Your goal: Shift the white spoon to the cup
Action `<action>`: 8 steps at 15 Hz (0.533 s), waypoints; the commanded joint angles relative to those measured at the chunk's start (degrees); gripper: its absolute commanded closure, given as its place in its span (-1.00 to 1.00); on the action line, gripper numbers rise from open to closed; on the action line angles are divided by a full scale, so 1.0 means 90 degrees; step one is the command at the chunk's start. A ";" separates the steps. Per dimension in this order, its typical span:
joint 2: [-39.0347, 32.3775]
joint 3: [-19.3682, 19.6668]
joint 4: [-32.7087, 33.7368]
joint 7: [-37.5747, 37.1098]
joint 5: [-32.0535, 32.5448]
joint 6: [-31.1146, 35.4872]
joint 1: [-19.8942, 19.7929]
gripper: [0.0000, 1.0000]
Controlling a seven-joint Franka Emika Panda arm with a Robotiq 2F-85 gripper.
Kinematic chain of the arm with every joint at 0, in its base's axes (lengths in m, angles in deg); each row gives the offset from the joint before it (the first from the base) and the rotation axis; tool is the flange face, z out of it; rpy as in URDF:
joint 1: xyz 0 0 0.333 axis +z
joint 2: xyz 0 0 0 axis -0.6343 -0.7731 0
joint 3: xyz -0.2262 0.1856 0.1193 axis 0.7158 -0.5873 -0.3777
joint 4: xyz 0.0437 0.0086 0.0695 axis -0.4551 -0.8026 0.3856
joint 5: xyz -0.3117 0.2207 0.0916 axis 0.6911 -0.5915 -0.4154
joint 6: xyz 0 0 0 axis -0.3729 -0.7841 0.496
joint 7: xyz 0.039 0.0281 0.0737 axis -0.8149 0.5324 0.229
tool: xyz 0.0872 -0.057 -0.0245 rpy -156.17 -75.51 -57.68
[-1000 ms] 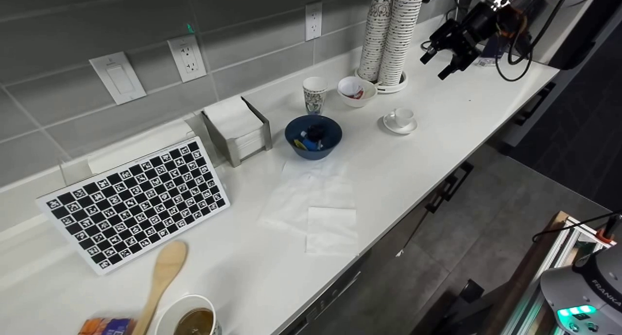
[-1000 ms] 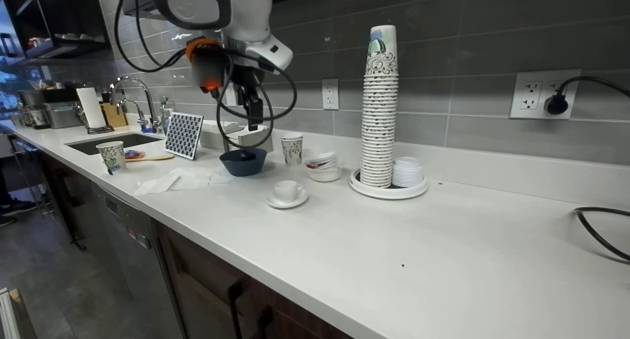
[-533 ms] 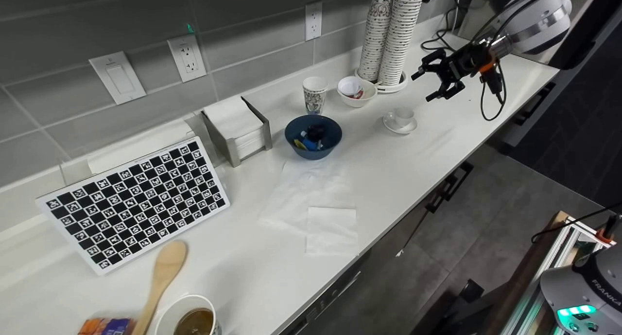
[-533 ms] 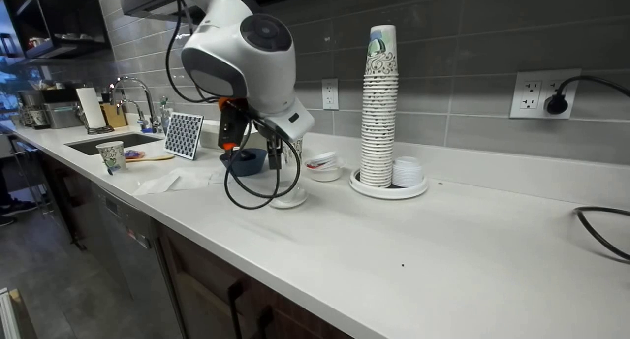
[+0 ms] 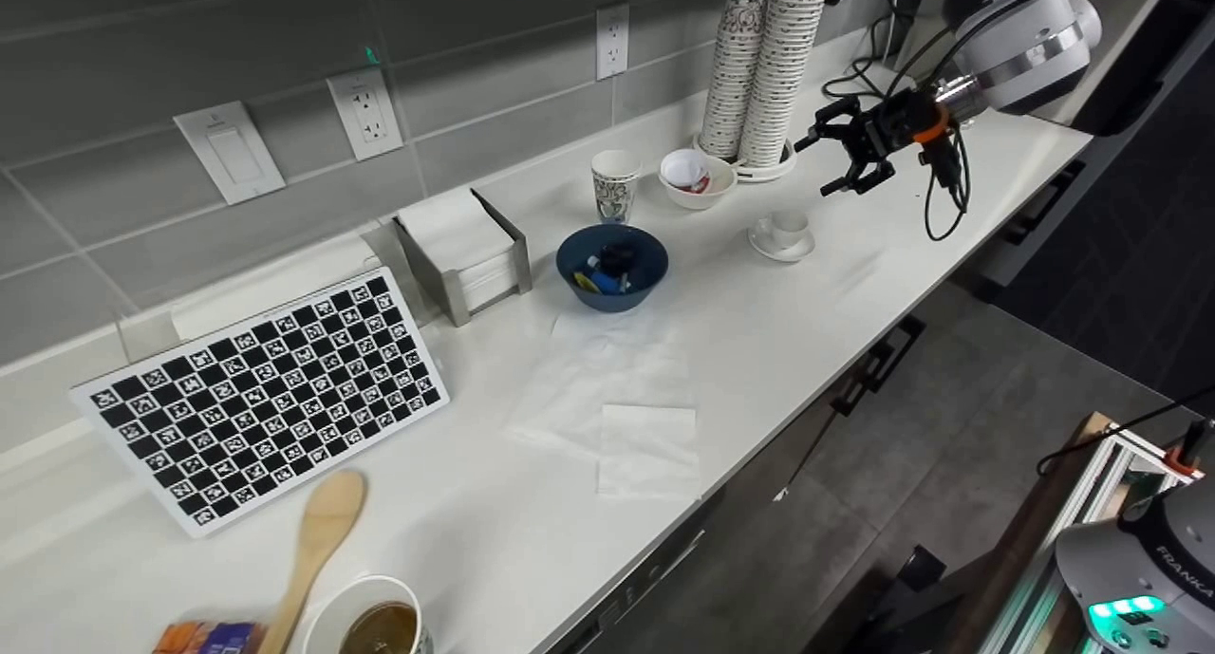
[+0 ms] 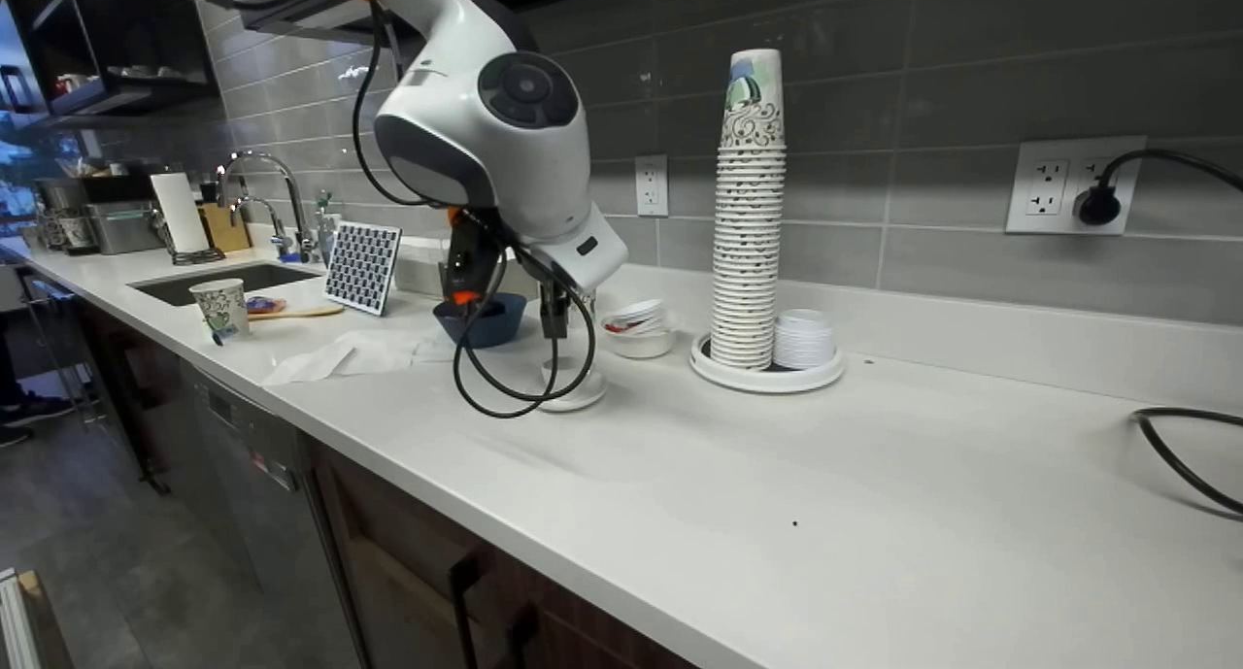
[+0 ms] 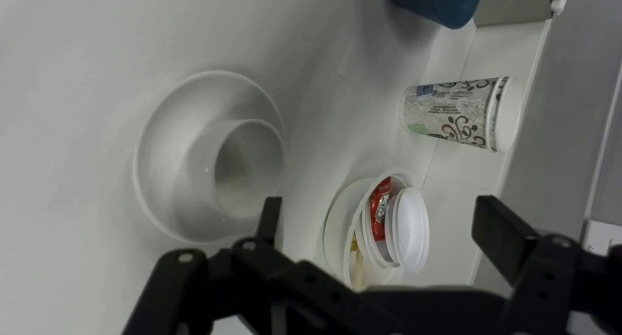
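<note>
A small white cup [image 5: 790, 227] stands on a white saucer [image 5: 767, 252]. In the wrist view the cup [image 7: 204, 169] and saucer [image 7: 150, 150] show at left. My gripper [image 5: 818, 166] is open and empty, above the counter close to the cup. In the wrist view its fingers [image 7: 380, 223] are wide apart, with a white bowl [image 7: 341, 223] seen between them, beyond the tips. The bowl holds white lids, a red packet and a pale stick-like handle [image 7: 358, 269], partly hidden. I cannot make out the white spoon for certain in any view.
Tall paper cup stacks [image 5: 733, 89] stand behind the gripper. A dark blue bowl [image 5: 567, 255], patterned paper cups [image 5: 615, 194], a napkin holder [image 5: 521, 265], a checkered board [image 5: 266, 398] and a wooden spoon [image 5: 323, 526] stand or lie along the counter. Cables [image 6: 466, 397] hang from the wrist.
The arm has come down, and my gripper is now lower and nearer the cup and saucer. It has turned in the exterior view. The things on the counter have not moved.
</note>
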 commanded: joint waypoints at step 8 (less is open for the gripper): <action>-0.1588 -0.0468 0.1669 0.1830 -0.2098 0.1442 -0.0047 -1.00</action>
